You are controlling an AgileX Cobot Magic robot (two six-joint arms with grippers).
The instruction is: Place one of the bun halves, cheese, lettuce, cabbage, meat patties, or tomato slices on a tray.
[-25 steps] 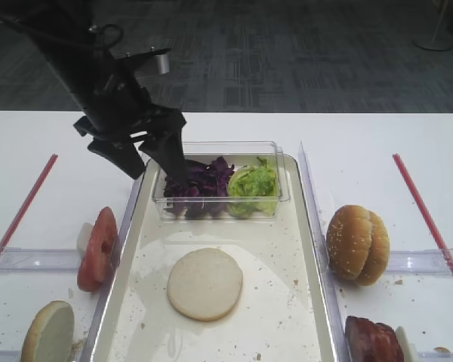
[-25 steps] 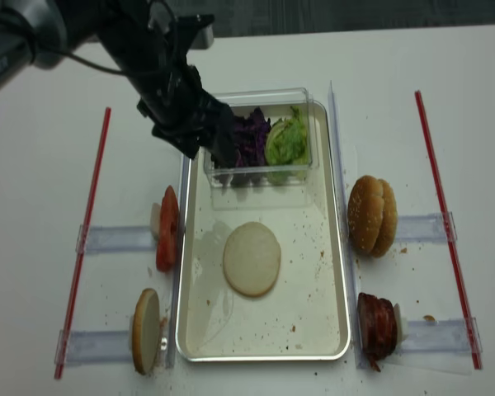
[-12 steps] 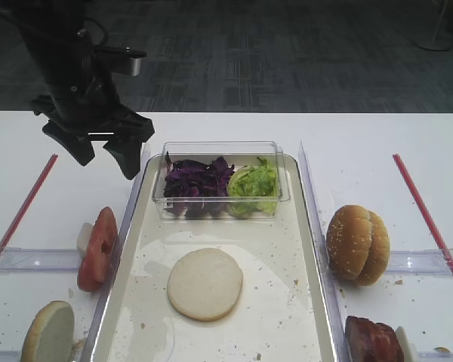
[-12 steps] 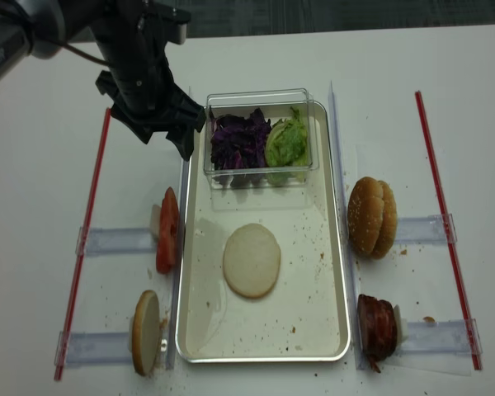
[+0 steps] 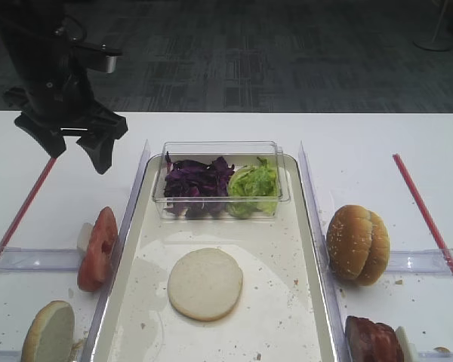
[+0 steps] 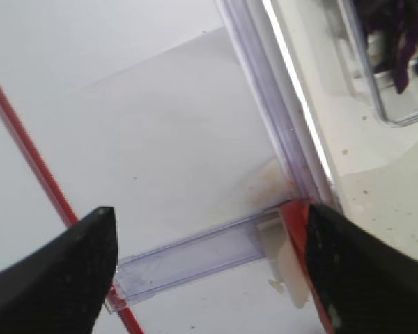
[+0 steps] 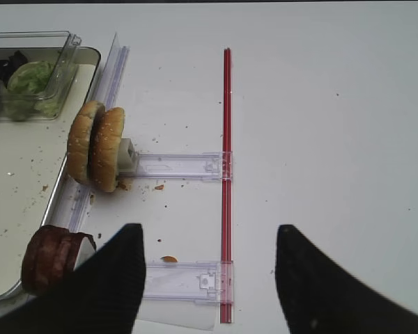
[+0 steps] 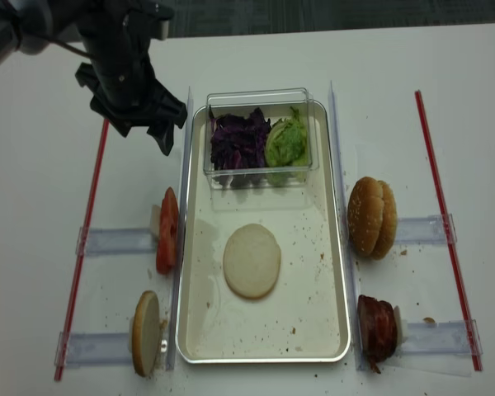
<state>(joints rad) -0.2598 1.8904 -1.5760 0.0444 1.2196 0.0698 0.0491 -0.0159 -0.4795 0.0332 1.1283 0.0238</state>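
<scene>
A flat pale bun half (image 5: 204,283) lies on the tray (image 5: 306,226). A second bun half (image 5: 49,332) stands on edge left of the tray. Tomato slices (image 5: 98,247) stand in a holder beside the tray's left rim. Purple cabbage (image 5: 196,181) and green lettuce (image 5: 253,185) fill the clear box. Meat patties (image 5: 374,339) sit at the right front. No cheese shows. My left gripper (image 5: 75,151) hangs open and empty over the table, left of the box and above the tomato slices (image 6: 294,226). My right gripper (image 7: 209,236) is open and empty, right of the meat patties (image 7: 52,257).
The clear plastic box (image 5: 219,147) stands at the tray's far end. Sesame buns (image 5: 357,243) stand on edge in a clear holder right of the tray. Red strips (image 8: 89,223) (image 8: 445,223) run along both sides, and clear rails (image 5: 140,181) flank the tray.
My left gripper has come out of the clear box's cabbage side and swung left over the table, still open and empty. Nothing else has moved.
</scene>
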